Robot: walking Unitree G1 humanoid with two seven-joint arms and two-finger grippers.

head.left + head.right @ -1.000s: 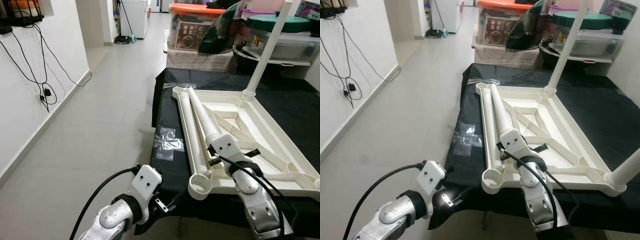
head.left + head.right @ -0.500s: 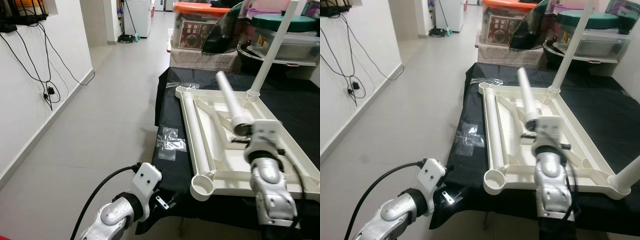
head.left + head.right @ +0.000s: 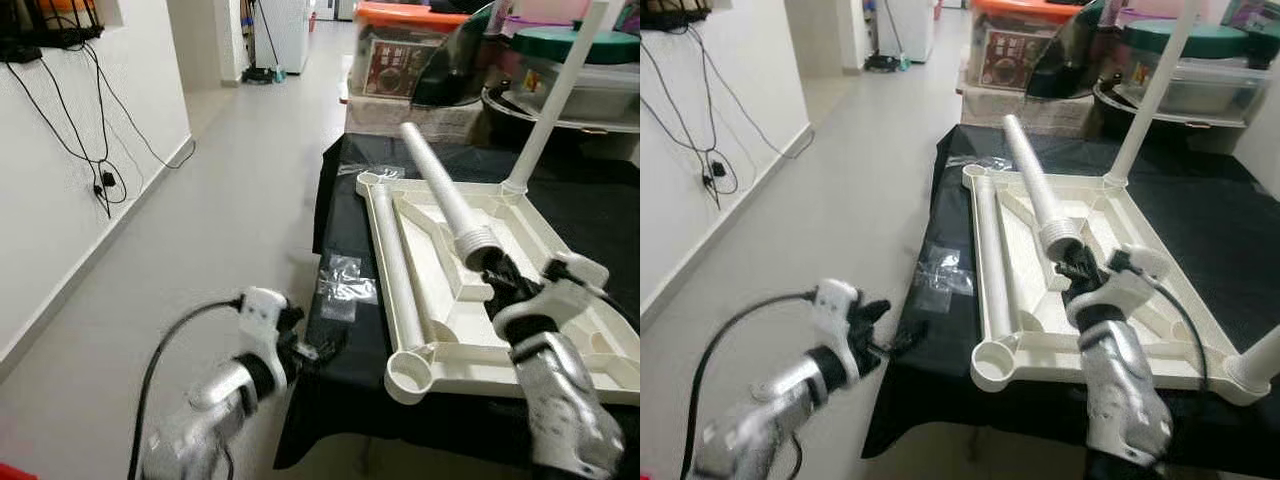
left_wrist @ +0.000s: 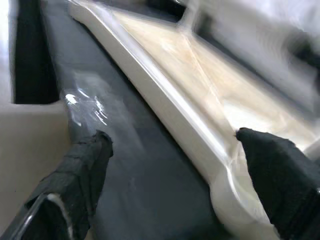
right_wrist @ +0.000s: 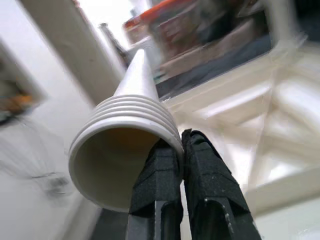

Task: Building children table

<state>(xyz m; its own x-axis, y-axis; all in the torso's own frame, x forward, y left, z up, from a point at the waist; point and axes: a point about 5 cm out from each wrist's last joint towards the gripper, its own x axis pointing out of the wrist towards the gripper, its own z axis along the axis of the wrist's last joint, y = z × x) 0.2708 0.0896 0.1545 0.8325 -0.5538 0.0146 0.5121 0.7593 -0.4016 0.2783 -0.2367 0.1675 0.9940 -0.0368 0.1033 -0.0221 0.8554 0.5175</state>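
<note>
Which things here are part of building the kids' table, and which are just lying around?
For the job:
upside-down white tabletop
held table leg in right gripper
mounted leg
loose leg
left gripper

Lying about:
plastic wrapper
storage bins
wall cables

The upturned tabletop (image 3: 560, 365) lies on the black table (image 3: 345, 340), storage bins (image 3: 565, 85) behind it.

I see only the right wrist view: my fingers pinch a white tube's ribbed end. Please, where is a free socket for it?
Observer: An empty corner socket is at the upturned tabletop's near left corner, left of the tube in the right gripper.
Operator: Are other legs mounted?
Observer: One upright leg stands in the far right corner.
Operator: And the left arm?
Observer: The left gripper is open beside the black table's near left corner, holding nothing.
</note>
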